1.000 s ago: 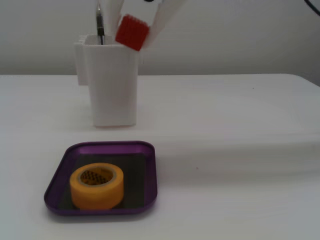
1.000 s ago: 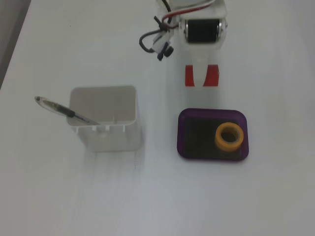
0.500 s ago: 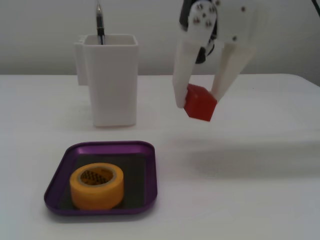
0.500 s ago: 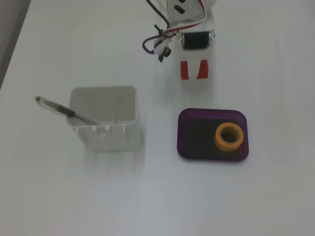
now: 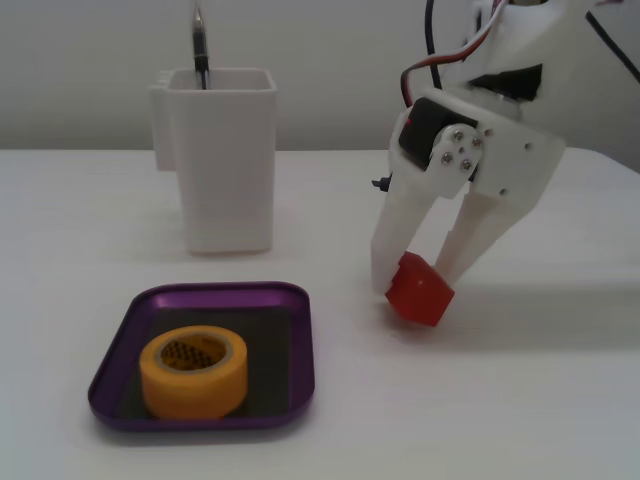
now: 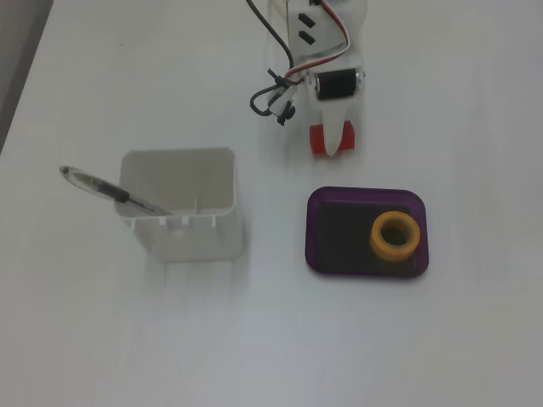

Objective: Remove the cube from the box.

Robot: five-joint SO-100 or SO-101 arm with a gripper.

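Observation:
The red cube [image 5: 420,292] is between my white gripper's [image 5: 418,282] two fingers, tilted, on or just above the white table to the right of the box in a fixed view. In the top-down fixed view the cube [image 6: 320,140] shows partly under the gripper [image 6: 333,141], above the box. The purple box [image 5: 110,385] with a dark floor lies in front; it also shows in the top-down fixed view [image 6: 316,233]. The cube is outside the box. The gripper is shut on the cube.
A yellow tape roll [image 5: 193,372] stands inside the box, also seen from above [image 6: 395,235]. A tall white square container [image 5: 222,160] with a pen [image 6: 110,192] stands behind the box. The arm's cables [image 6: 273,91] hang beside the gripper.

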